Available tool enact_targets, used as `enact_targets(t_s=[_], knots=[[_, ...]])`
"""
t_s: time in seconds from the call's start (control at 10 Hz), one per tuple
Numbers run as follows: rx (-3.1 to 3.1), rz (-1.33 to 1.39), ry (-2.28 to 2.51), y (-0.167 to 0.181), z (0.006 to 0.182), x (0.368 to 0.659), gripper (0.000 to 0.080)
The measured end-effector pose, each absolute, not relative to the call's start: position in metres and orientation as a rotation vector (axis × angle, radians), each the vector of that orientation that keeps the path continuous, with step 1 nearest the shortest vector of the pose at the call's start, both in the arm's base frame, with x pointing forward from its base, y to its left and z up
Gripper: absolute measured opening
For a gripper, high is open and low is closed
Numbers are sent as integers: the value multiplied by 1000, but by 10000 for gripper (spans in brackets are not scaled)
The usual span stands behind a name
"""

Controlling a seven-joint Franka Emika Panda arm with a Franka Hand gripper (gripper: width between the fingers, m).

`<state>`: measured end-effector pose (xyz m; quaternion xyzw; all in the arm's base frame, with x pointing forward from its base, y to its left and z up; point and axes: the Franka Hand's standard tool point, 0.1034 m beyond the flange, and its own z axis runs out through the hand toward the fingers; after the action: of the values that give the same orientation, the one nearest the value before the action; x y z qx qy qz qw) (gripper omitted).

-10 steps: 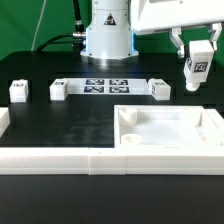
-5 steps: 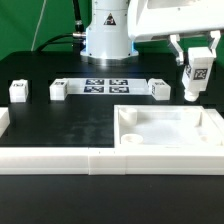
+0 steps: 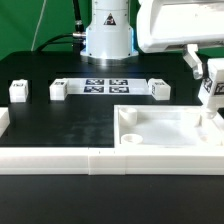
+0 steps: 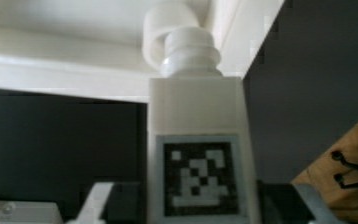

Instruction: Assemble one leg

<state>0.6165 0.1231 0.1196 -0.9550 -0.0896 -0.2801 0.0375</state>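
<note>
My gripper (image 3: 209, 78) is at the exterior view's right edge, shut on a small white leg (image 3: 212, 97) with a black-and-white tag. It holds the leg tilted over the far right corner of the large white tray (image 3: 170, 127). In the wrist view the leg (image 4: 197, 120) fills the middle, tag facing the camera. Its round peg end (image 4: 185, 45) points at the round socket in the tray's corner. A pale fingertip (image 4: 101, 203) shows beside the leg. Whether the peg touches the tray cannot be told.
Three more white legs (image 3: 18, 92) (image 3: 59, 89) (image 3: 159, 88) stand in a row at the back. The marker board (image 3: 107, 85) lies between them. A long white wall (image 3: 60, 160) runs along the front. The robot base (image 3: 107, 35) stands behind.
My gripper has carried the leg to the exterior view's right and downward, from above the table toward the tray's far right corner. The other parts have not moved.
</note>
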Motion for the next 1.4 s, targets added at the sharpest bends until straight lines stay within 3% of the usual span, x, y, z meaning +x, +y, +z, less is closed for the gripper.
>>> enact_targets(t_s=[0.4, 0.6, 0.9, 1.4], knots=[[-2928, -883, -273, 123, 117, 614, 292], [-2928, -894, -272, 123, 104, 613, 292], [-2923, -910, -257, 121, 101, 630, 292], [-2920, -944, -244, 119, 88, 631, 292]])
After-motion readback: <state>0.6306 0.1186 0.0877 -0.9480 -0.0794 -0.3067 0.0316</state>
